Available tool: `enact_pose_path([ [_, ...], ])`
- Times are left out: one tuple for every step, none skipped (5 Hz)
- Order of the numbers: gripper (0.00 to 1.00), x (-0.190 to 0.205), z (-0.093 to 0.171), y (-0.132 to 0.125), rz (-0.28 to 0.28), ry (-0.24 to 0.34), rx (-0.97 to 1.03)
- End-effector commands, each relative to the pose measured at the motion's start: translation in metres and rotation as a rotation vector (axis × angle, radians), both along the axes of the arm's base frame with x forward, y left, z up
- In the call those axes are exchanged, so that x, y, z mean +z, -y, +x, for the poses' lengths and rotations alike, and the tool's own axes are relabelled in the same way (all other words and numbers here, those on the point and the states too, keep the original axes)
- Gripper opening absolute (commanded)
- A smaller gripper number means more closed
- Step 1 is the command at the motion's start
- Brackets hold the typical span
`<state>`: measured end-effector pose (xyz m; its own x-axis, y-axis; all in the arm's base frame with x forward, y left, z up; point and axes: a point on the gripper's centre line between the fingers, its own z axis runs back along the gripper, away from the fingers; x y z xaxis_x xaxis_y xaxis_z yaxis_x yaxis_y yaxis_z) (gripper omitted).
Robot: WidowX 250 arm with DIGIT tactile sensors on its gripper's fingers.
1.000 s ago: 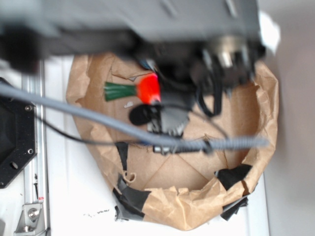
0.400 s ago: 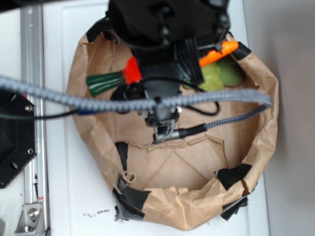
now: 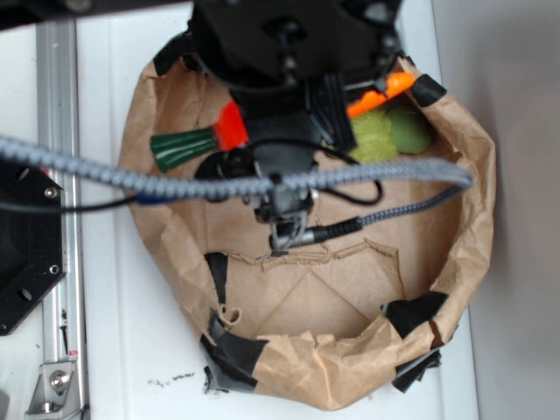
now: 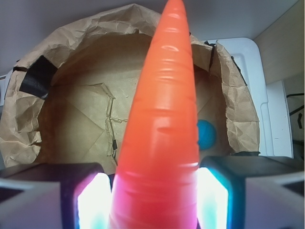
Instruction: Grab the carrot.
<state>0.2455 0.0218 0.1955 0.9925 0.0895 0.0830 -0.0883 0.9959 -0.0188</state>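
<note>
The claw [image 4: 155,200] is clenched on the carrot [image 4: 159,138], a glowing pad [image 4: 93,202] pressed to each side of its thick end, the pointed tip running up and away from the claw in the wrist view. In the exterior view the arm [image 3: 289,44] covers most of the carrot: the green stem [image 3: 182,147] and a bit of orange stick out to one side, the orange tip on the other. Beneath the claw lies a crumpled brown paper bowl [image 3: 166,254] patched with black tape [image 3: 234,352]. A blue ball [image 4: 206,133] sits on the paper beyond the claw, partly hidden behind the carrot. A fuzzy yellow-green toy [image 3: 389,136] rests just beside the carrot's tip. A grey braided cable [image 3: 131,182] and black wires cross in front of the arm, blocking much of the bowl. No writing can be read
</note>
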Motion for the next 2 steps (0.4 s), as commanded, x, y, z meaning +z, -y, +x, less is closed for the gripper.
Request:
enact_pose_path([
  [0.0,0.0065,-0.001,0.0062,0.002,0.024,0.013],
  [0.0,0.0053,-0.0004,0.005,0.026,0.006,0.015],
])
